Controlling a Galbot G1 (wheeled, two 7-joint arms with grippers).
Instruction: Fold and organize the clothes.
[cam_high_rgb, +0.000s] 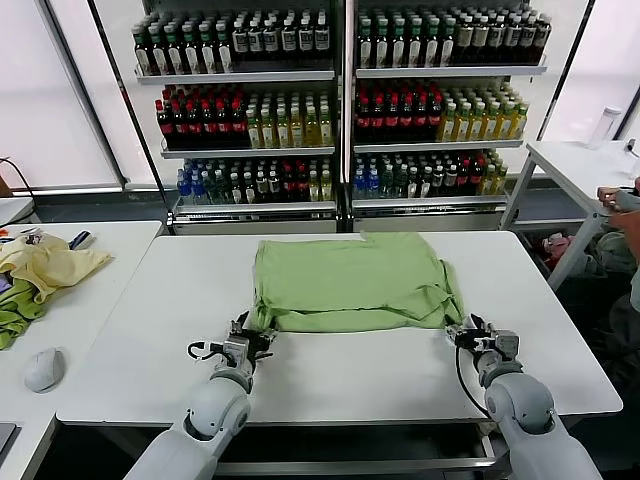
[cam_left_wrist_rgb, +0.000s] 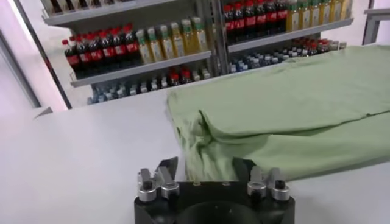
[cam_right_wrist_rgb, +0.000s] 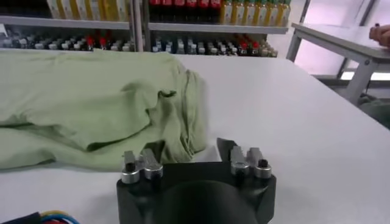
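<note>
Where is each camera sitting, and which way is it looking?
Head view: on the robot's head, looking forward and down at the white table, the green shirt and both arms.
Left wrist view: on the left arm, facing the shirt's near corner; left gripper shows.
Right wrist view: on the right arm, facing the other near corner; right gripper shows.
All share the shirt and the bottle shelves.

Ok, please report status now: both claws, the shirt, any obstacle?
Left claw open at near-left corner of light green shirt. Right claw open at near-right corner. Shirt partly folded on white table. No obstacle near it.
</note>
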